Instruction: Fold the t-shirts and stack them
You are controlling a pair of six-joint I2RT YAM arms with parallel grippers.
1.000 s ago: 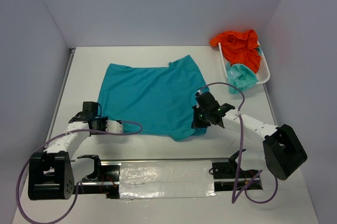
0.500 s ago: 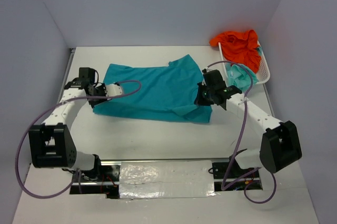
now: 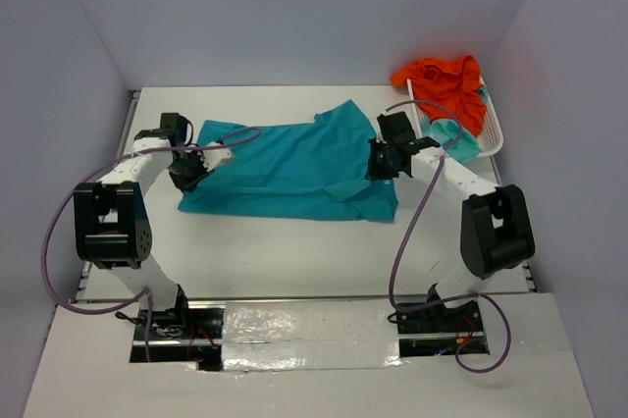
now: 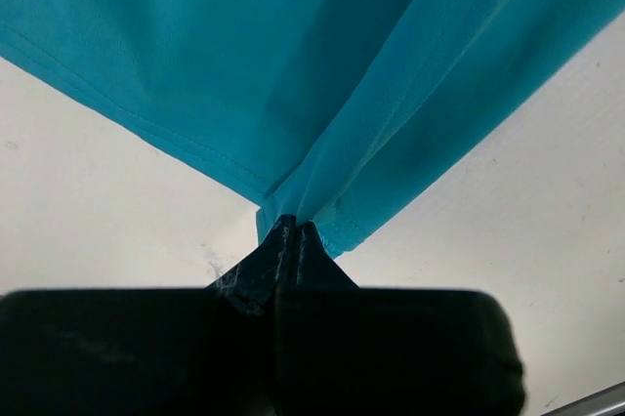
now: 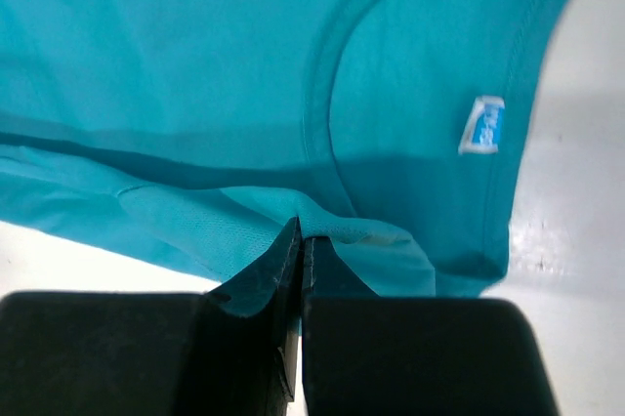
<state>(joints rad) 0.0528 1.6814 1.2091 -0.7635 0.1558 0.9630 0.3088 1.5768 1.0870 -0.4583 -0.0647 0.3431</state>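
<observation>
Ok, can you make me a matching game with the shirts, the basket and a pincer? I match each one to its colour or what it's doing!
Things:
1. spread t-shirt
2. heaped shirt
3. basket
4. left pincer

Colour or state:
A. white
B. shut on cloth
C. teal
D. orange

Pairs: 1-C, 2-D, 3-A, 4-B

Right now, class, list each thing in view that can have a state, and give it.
Teal fabric t-shirt: partly folded, pinched at both ends.
Left gripper: shut on the t-shirt's edge.
Right gripper: shut on it near the collar.
White plastic basket: holds two garments.
Orange garment: crumpled, heaped inside.
Pale green garment: crumpled, unfolded.
</observation>
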